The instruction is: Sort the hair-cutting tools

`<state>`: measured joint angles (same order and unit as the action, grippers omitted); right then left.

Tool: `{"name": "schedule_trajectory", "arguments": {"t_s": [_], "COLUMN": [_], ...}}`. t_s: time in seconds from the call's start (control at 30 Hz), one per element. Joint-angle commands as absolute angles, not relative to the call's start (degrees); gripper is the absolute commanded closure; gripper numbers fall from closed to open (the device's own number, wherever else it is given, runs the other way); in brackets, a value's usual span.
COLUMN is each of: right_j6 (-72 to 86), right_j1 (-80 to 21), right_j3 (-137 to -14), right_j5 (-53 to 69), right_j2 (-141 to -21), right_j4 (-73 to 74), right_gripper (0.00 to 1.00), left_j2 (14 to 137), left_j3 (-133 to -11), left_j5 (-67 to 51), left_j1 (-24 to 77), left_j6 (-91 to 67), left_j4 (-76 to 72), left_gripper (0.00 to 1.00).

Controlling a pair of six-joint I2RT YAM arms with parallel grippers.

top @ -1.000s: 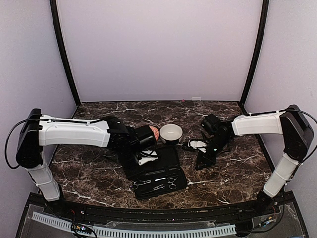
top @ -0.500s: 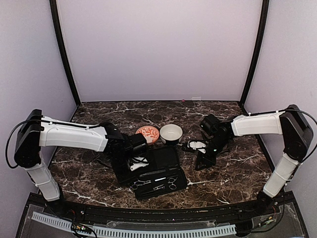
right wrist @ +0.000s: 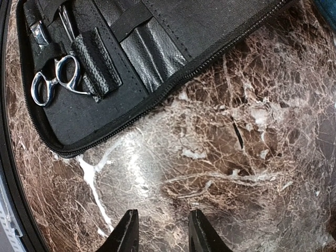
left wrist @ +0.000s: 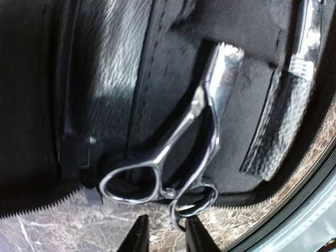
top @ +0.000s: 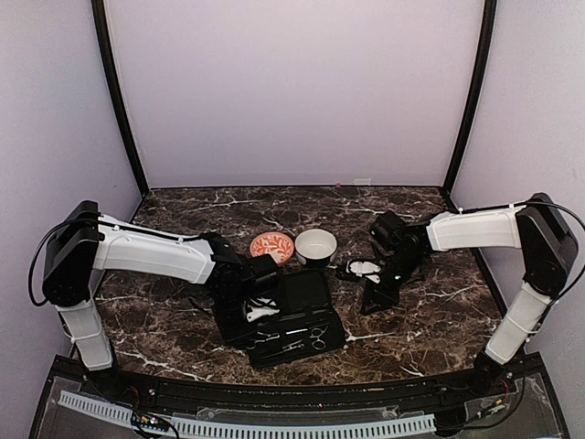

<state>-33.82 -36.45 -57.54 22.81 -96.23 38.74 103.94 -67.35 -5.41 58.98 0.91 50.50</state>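
Observation:
Silvery scissors (left wrist: pixel 205 121) lie tucked in the open black case (left wrist: pixel 105 79), their ring handles poking over its zipped edge onto the marble. My left gripper (left wrist: pixel 165 236) hovers just off those rings, jaws narrowly open, with the end of the scissors' handle between the tips. In the top view it (top: pixel 251 327) sits over the case's (top: pixel 302 293) near-left part. A second pair of scissors (right wrist: pixel 55 81) and a thin metal tool (right wrist: pixel 65 21) are strapped in the case (right wrist: pixel 173 31) in the right wrist view. My right gripper (right wrist: pixel 160 233) hangs open over bare marble right of the case (top: pixel 377 297).
An orange-patterned bowl (top: pixel 272 246) and a white bowl (top: pixel 315 245) stand side by side just behind the case. The table's near edge with a dark rail (top: pixel 302 389) runs close below the case. Another shiny tool (left wrist: pixel 310 37) sits in a strap.
My left arm has pulled back from the bowls toward the case's near edge, uncovering the orange bowl, and its jaws have narrowed. The right arm has not moved.

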Motion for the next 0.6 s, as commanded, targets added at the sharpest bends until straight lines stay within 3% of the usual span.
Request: {"name": "schedule_trajectory", "arguments": {"t_s": [0.0,0.3,0.57], "right_j6": [-34.26,-34.2,-34.25], "right_j1": [-37.01,-37.07,-37.02], "right_j3": [-58.94,-58.82,-58.91], "right_j5": [22.44,22.16,22.32], "right_j2": [-96.55,-96.68,-96.77], "right_j4": [38.97,38.96,39.08], "right_gripper": [0.68,0.68,0.68], "left_j2": [105.11,108.48,108.47], "left_j3": [-69.9,-72.65,-73.16], "left_j5": [-6.42,-9.3,-11.38], "left_j1": [58.84,58.8,58.8], "left_j6": [2.08,1.83,0.57], "left_j4": [50.37,50.27,48.64], "left_gripper": [0.79,0.92,0.94]}}
